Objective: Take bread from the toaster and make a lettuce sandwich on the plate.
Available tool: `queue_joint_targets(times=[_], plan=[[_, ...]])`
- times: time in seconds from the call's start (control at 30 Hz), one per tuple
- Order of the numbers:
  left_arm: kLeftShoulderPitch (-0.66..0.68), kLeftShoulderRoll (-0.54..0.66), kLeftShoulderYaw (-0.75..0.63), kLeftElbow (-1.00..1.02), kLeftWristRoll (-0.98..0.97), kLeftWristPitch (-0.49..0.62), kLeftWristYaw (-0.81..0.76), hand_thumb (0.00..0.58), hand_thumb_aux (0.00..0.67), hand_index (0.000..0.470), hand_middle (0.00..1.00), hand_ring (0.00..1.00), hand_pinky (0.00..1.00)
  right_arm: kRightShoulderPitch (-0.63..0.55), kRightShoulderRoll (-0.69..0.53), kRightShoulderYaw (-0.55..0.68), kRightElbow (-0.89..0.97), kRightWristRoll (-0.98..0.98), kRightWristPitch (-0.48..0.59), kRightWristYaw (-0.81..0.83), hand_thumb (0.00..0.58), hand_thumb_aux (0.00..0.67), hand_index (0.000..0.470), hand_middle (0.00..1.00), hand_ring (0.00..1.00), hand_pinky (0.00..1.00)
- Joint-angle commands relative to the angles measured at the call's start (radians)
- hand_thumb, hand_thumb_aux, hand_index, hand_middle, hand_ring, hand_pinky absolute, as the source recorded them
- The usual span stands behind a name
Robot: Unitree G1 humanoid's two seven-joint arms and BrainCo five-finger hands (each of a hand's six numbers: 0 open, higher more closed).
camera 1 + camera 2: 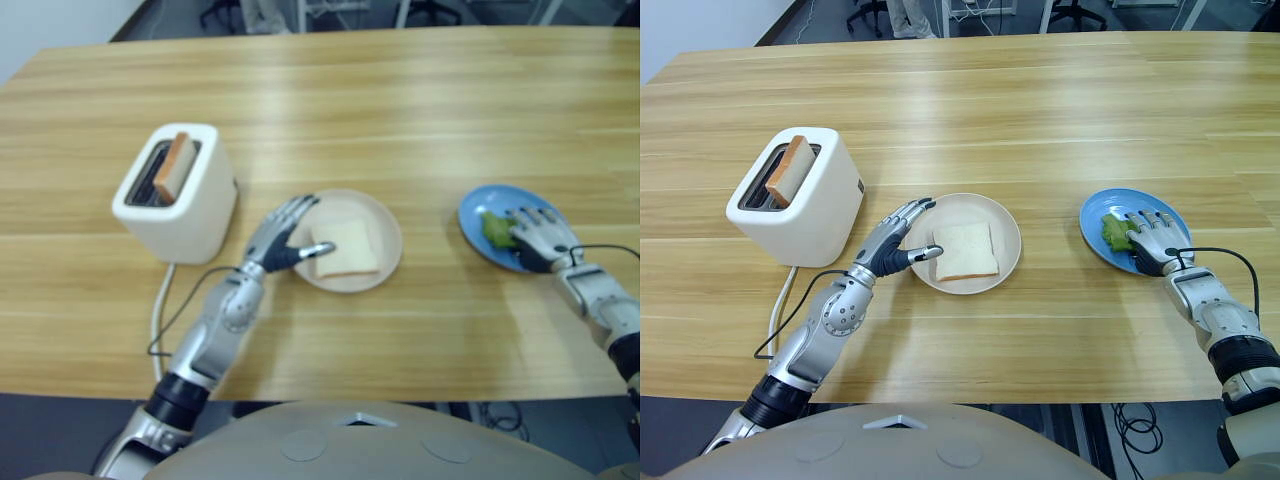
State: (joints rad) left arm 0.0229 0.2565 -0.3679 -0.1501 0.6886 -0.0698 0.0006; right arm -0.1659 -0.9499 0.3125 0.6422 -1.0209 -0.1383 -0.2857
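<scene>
Right eye view gives me the toaster (800, 205) at the left of the wooden table (1040, 120), with one slice of bread (788, 170) standing up out of a slot. Near the middle I see the beige plate (1011, 240), a second slice (965, 250) lying flat on it. My left hand (890, 245) sits at that plate's left rim, fingers spread, thumb tip at the flat slice's edge and gripping nothing. Well apart to the right, the lettuce (1112, 232) lies on a blue plate (1092, 222), and my right hand (1152, 240) rests flat over it, fingers extended just beside the lettuce
</scene>
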Motion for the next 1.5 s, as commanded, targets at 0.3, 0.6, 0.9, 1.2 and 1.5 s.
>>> queue_joint_targets(times=[0.3,0.6,0.9,1.2,1.5], plan=[[0.016,-0.001,-0.005,0.008,-0.003,0.005,-0.010,0.000,0.000,0.000,0.00,0.00,0.00,0.023,-0.017,-0.002,-0.024,0.037,0.007,-0.004,0.580,0.670,0.460,0.00,0.00,0.00],[0.019,-0.002,-0.004,0.014,-0.004,0.004,-0.007,0.000,0.000,0.000,0.00,0.00,0.00,0.072,-0.068,-0.107,-0.144,0.120,0.033,-0.039,0.580,0.670,0.460,1.00,1.00,1.00],[0.017,-0.004,-0.002,0.021,-0.006,0.000,-0.004,0.000,0.000,0.000,0.00,0.00,0.00,0.143,-0.085,-0.215,-0.346,0.153,0.081,-0.020,0.580,0.670,0.460,1.00,1.00,1.00],[0.008,-0.010,0.014,0.046,-0.030,-0.007,0.003,0.000,0.000,0.000,0.00,0.00,0.00,0.125,0.009,-0.246,-0.606,0.162,0.109,0.052,0.580,0.670,0.460,1.00,1.00,1.00],[-0.020,-0.037,0.096,0.100,-0.170,-0.021,0.008,0.000,0.000,0.000,0.00,0.00,0.00,-0.080,0.269,-0.076,-0.634,0.098,0.086,0.111,0.580,0.670,0.460,1.00,1.00,1.00]])
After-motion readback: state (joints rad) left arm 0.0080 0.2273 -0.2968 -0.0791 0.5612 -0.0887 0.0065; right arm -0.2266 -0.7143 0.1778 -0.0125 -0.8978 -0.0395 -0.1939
